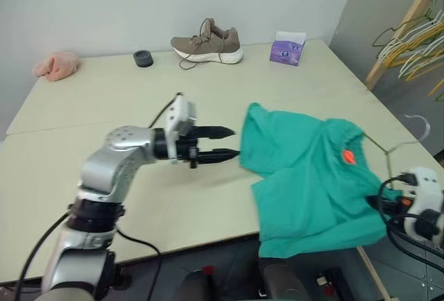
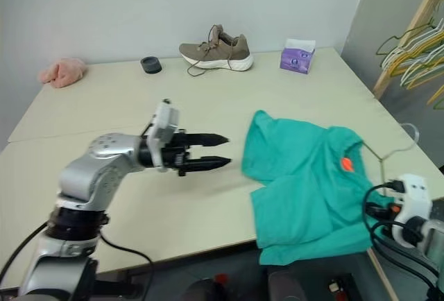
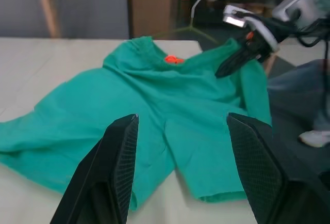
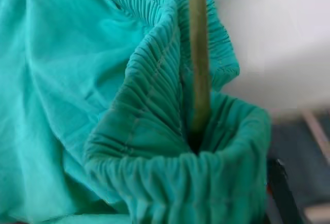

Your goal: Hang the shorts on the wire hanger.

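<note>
Threading step: right gripper (image 1: 386,204), jaws pinching the shorts (image 1: 312,176) waistband over the wire hanger (image 1: 399,141); left gripper (image 1: 232,143), jaws spread, must grasp the far leg.

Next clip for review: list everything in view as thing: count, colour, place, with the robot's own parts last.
shorts: one, teal-green with an orange tag, spread on the table's near right part, reaching over its near edge.
wire hanger: one, dark olive, running out from the waistband, hook at the table's right edge.
table: one, cream.
shoe: one, brown with a white sole, far edge, middle.
tissue box: one, purple, right of the shoe.
small round thing: one, black, left of the shoe.
fluffy cloth: one, pink, far left.
hanger rack: one, wooden, yellow and pale hangers, far right.
left gripper: open, empty, pointing at the shorts.
right gripper: shut, at the shorts' near right edge.
</note>
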